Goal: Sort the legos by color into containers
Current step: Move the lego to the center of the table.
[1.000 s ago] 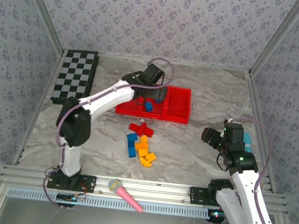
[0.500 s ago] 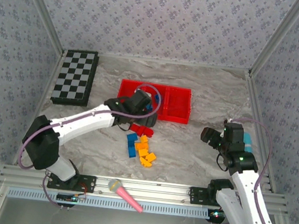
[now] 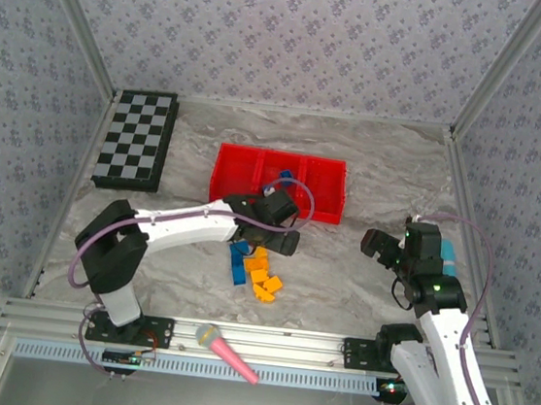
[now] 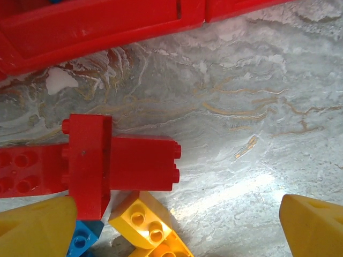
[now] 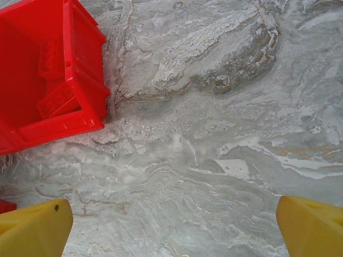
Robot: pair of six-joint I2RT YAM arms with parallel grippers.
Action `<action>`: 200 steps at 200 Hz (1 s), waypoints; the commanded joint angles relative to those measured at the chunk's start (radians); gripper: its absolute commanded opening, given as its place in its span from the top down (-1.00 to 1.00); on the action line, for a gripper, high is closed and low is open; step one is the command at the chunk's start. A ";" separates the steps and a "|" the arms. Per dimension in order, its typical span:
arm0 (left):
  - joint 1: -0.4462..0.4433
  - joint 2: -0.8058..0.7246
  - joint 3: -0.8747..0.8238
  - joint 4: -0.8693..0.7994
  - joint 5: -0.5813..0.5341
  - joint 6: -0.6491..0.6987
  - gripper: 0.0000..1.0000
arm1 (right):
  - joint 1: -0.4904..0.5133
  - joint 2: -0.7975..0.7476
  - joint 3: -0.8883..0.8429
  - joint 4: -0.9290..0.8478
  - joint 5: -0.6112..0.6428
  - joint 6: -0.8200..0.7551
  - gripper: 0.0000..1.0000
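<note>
Marble-veined surface (image 3: 392,167) under me, flower-patterned walls on three sides, checkerboard (image 3: 136,138) far left. Plenty of open stone on the right, where my right fingers (image 3: 375,242) hang spread wide over bare marble, grasping nothing. The red tray (image 3: 217,172) sits mid-back: a blue brick (image 3: 284,176) in its middle compartment, red bricks (image 5: 58,99) in the right-hand one. My left fingers (image 3: 286,240) are released too, low over the loose legos (image 3: 255,269) just in front of the tray, with a crossed red pair (image 4: 123,160) between them.
</note>
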 commanded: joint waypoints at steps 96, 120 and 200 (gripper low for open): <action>0.015 0.150 0.098 -0.024 0.069 -0.101 -0.77 | 0.005 -0.004 -0.002 -0.003 -0.010 0.000 -0.99; 0.030 0.147 0.087 -0.036 0.061 -0.114 -0.76 | 0.005 -0.005 -0.003 -0.001 -0.011 0.001 -0.99; 0.095 0.132 0.079 -0.072 0.023 -0.064 -0.78 | 0.006 -0.003 -0.007 0.002 -0.005 -0.002 -0.99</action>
